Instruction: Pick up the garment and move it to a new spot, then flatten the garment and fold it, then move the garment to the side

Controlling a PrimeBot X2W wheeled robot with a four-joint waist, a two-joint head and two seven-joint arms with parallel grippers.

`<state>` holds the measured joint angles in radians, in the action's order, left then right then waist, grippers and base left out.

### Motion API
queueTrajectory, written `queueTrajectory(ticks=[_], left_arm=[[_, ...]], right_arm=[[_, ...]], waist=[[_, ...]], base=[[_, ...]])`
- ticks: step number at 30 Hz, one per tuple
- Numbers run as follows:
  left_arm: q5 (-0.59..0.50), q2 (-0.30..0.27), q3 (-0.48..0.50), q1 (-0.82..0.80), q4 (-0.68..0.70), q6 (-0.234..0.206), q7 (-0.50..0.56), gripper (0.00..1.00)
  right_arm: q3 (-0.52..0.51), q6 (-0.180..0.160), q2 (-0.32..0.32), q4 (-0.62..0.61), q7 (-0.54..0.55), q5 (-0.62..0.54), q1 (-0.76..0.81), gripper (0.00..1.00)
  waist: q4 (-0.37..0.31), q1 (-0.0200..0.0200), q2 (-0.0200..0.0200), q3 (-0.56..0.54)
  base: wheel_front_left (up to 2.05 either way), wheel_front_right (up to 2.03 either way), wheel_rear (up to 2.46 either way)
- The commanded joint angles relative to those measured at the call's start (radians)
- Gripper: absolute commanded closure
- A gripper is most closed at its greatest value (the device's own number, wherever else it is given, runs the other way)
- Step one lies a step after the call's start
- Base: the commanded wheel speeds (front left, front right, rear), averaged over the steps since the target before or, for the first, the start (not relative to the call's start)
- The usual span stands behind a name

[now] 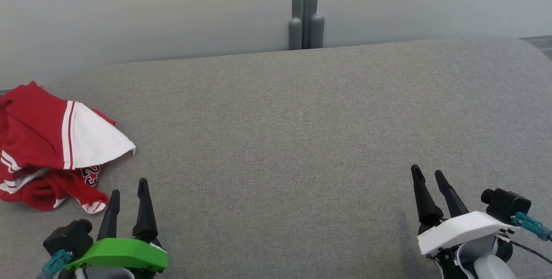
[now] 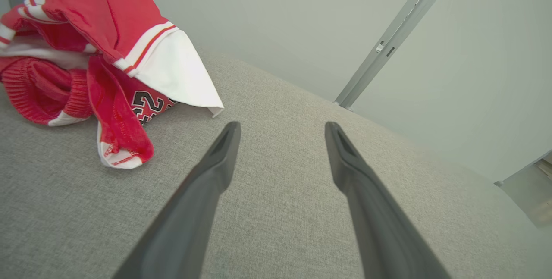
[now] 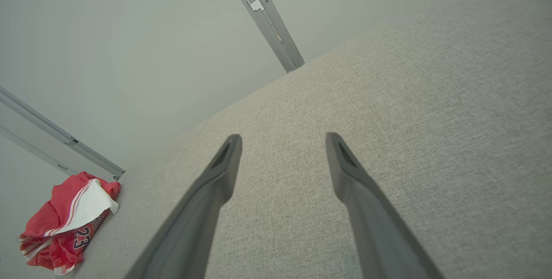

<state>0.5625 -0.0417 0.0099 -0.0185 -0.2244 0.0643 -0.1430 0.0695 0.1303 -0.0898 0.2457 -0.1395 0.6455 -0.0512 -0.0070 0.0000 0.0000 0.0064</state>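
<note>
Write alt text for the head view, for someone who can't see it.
A crumpled red and white garment lies at the left edge of a grey fabric surface. The left gripper, open and empty, is near it; the right gripper, also open, is far right. A pale wall and grey post stand behind.

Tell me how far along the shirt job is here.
Done: nothing visible; the shirt lies crumpled in a heap at the left end of the grey cushion. In hand: nothing; the left gripper, nearest it, and the right gripper are both open and empty. Left: pick it up, move it, flatten, fold, set aside.
</note>
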Motion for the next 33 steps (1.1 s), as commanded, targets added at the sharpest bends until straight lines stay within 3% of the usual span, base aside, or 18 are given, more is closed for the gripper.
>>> queueTrajectory(ticks=[1,33], left_arm=[[-0.029,-0.008,-0.002,0.004,0.015,-0.006,-0.01,0.0],[-0.315,-0.011,-0.04,0.032,-0.013,-0.05,-0.083,0.0]], right_arm=[[0.001,0.0,-0.008,-0.015,-0.01,-0.032,-0.001,0.0],[-0.007,0.001,0.007,-0.035,-0.086,-0.369,0.023,0.0]], waist=[[0.0,0.0,0.0,0.0],[-0.017,0.0,0.0,-0.002]], base=[[0.0,0.0,0.0],[0.0,0.0,0.0]])
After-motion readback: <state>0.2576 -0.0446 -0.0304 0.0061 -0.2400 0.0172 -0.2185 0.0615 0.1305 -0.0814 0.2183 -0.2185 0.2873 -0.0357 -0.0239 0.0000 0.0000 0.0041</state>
